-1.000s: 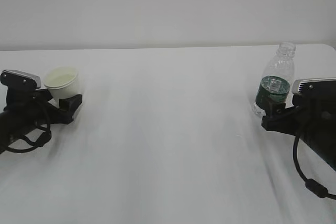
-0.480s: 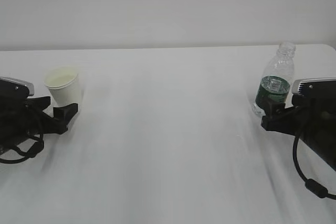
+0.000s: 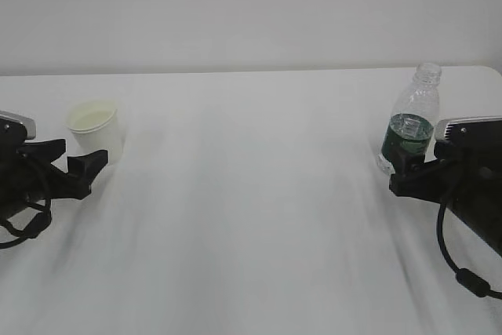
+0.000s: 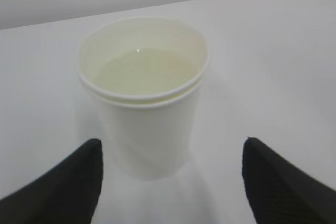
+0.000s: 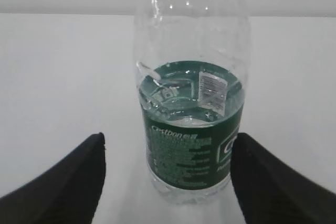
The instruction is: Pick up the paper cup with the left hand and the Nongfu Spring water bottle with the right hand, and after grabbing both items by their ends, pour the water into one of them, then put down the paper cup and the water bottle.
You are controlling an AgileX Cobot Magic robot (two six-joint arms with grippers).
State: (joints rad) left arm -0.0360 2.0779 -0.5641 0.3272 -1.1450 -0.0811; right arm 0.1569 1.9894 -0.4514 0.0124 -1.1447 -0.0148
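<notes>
The paper cup (image 3: pixel 96 129) stands upright on the white table (image 3: pixel 251 194) at the left, with clear water (image 4: pixel 144 69) in it. My left gripper (image 3: pixel 77 156) is open just in front of it, black fingertips (image 4: pixel 73 182) apart from the cup (image 4: pixel 144 108) on both sides. At the right, the Nongfu Spring water bottle (image 3: pixel 412 119) stands uncapped, with water up to its green label (image 5: pixel 191 145). My right gripper (image 3: pixel 398 170) is open at the bottle's base. In the right wrist view a gap shows beside one finger (image 5: pixel 68 182), and the other sits close to the label's edge.
The white table runs back to a pale wall (image 3: pixel 251 13). Its back edge (image 3: pixel 496 72) lies behind the bottle. Cables (image 3: pixel 459 268) hang from the right arm.
My left gripper has drawn back to the left, away from the cup, leaving it standing on the table. The right gripper and the bottle have not moved.
</notes>
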